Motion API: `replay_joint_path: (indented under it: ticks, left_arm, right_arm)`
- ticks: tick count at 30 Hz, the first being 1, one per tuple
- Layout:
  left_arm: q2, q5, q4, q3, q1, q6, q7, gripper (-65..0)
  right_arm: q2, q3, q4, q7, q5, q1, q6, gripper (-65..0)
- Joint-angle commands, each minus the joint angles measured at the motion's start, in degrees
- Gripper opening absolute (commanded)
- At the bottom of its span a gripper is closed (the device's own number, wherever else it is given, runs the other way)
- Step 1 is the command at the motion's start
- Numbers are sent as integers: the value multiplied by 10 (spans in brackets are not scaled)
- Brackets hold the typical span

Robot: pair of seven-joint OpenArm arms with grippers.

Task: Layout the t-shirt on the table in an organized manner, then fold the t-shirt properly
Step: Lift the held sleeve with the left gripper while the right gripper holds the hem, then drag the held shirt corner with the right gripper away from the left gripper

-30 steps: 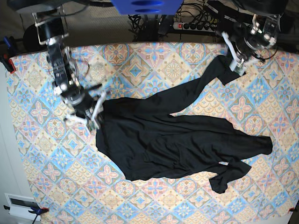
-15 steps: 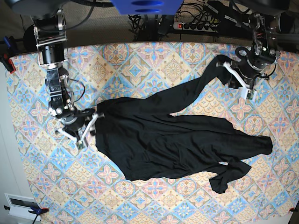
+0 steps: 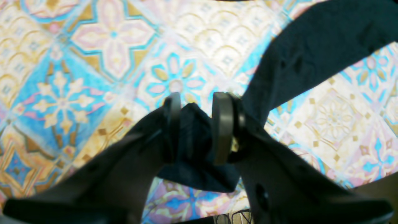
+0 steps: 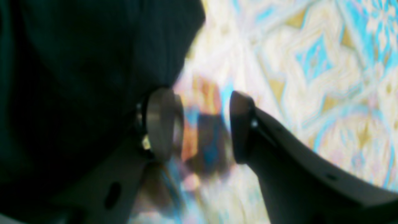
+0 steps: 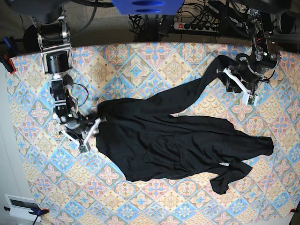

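Left wrist view: t-shirt (image 3: pixel 192 140) fold between parted jaws.

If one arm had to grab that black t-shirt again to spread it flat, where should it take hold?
Probably the bunched sleeve-like tail of the t-shirt at the near right. It sticks out past the body onto bare table, so a gripper could come straight down from above and pinch the edge, then pull outward. The middle is one broad sheet with no free edge to pinch.
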Motion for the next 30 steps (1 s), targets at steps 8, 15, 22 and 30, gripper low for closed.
replay_joint_path:
  ticks: [8,15,22,30]
  left_arm:
    - [-7,-3,6,-8,-3,0,-11,-476]
    - [-7,-3,6,-8,-3,0,-11,-476]
    - [-7,-3,6,-4,-3,0,-11,-476]
    - [-7,-2,5,-4,-3,0,-11,-476]
  right_arm:
    - [-6,2,-62,52,4,54,3,-371]
    - [-13,2,-64,54,4,54,3,-371]
    - [-14,2,-60,54,4,54,3,-371]
    - [-26,2,-54,54,4,54,3,-371]
